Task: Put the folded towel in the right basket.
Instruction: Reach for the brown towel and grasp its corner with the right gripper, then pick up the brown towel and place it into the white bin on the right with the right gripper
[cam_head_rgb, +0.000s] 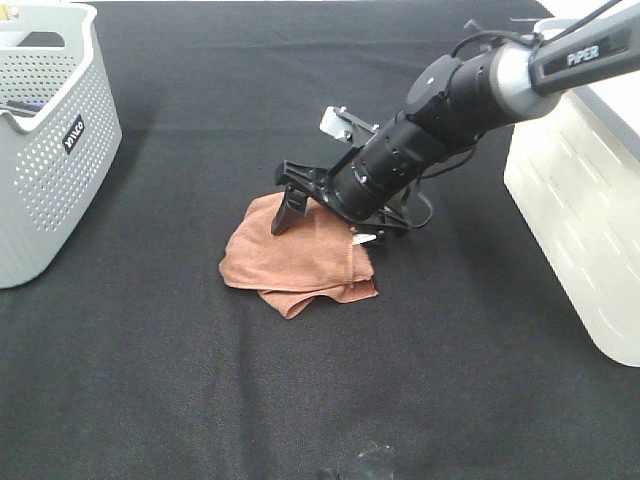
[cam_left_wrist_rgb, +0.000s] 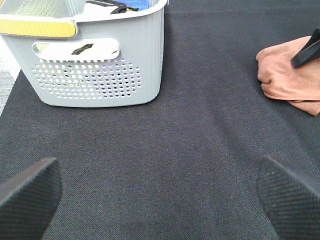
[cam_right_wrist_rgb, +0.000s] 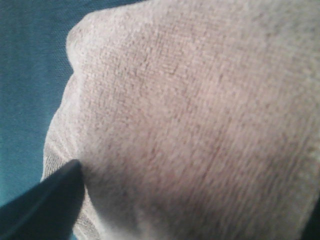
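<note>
Right end effector (cam_head_rgb: 328, 225) down on the folded towel (cam_head_rgb: 300, 262)
Its jaws stand spread, fingertips touching the cloth, which lies on the black surface (cam_head_rgb: 200, 380), well apart from the right basket (cam_head_rgb: 575, 200). The left end effector (cam_left_wrist_rgb: 160, 197) is spread too, facing the grey perforated basket (cam_left_wrist_rgb: 100, 75).

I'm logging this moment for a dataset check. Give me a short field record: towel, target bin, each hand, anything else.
towel: folded towel, rust-brown, rumpled, lying on the black tablecloth near mid-table
target: white bin at the right edge; towel not in it
right: right hand open, lowered onto the towel, cloth between its fingers
left: left hand open, over bare cloth, holding nothing
other: grey perforated basket at the left, with items inside
</note>
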